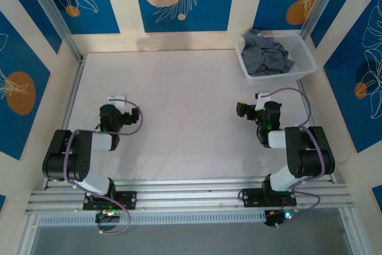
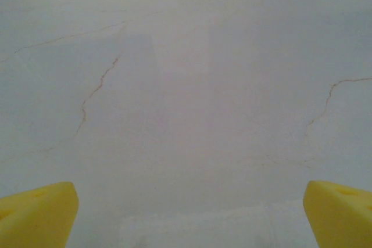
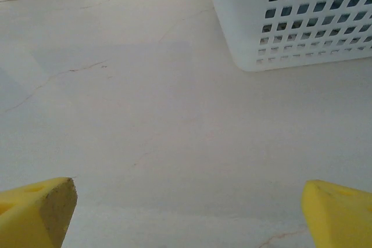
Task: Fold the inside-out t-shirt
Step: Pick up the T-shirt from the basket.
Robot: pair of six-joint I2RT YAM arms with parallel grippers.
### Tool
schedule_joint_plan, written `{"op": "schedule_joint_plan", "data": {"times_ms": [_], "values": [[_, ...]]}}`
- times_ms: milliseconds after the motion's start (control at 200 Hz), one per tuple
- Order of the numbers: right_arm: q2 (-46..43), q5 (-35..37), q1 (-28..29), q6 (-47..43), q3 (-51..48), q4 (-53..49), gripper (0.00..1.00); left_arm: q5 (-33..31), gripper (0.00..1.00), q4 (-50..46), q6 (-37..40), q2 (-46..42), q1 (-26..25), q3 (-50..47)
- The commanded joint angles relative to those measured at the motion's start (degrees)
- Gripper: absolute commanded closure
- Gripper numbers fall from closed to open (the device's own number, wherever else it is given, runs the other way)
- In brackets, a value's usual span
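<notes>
Left gripper [image 1: 119,110] spread as wide as it goes, nothing held. From the left wrist, two yellow fingertips [image 2: 36,216] at the bottom corners, well apart, with only white table [image 2: 186,85] between and ahead of them, crossed by thin brownish hairline cracks [image 2: 93,94]. Right gripper [image 1: 255,110] likewise fully open and empty, its own yellow tips [image 3: 36,210] at the lower corners of its wrist view, bare tabletop between them. Both poised over the table, well apart from each other, open white surface lying between. Inside-out t-shirt [image 1: 268,55] crumpled in a dark grey heap inside the white mesh basket [image 1: 280,76], ahead of the right gripper and a little to its right, apart from its fingertips. Same heap far ahead of the left gripper and well off to its right, across the table. From the right wrist, perforated basket wall [image 3: 302,33] and rounded rim ahead and to the right, standing on the table, a sliver of dark cloth just showing above the rim at the top edge.
</notes>
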Motion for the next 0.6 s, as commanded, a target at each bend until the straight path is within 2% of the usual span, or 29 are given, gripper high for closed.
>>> {"op": "schedule_joint_plan", "data": {"times_ms": [0, 470, 595], "values": [[0.0, -0.5, -0.3, -0.5, 0.6, 1.8, 0.01, 1.5, 0.01, 0.5, 0.9, -0.2, -0.3, 1.1], [-0.1, -0.4, -0.4, -0.3, 0.3, 2.1, 0.01, 2.6, 0.01, 0.5, 0.4, -0.2, 0.3, 1.1], [-0.8, -0.3, -0.9, 0.5, -1.9, 5.6, 0.01, 2.7, 0.01, 0.5, 0.4, -0.3, 0.4, 1.0]]}}
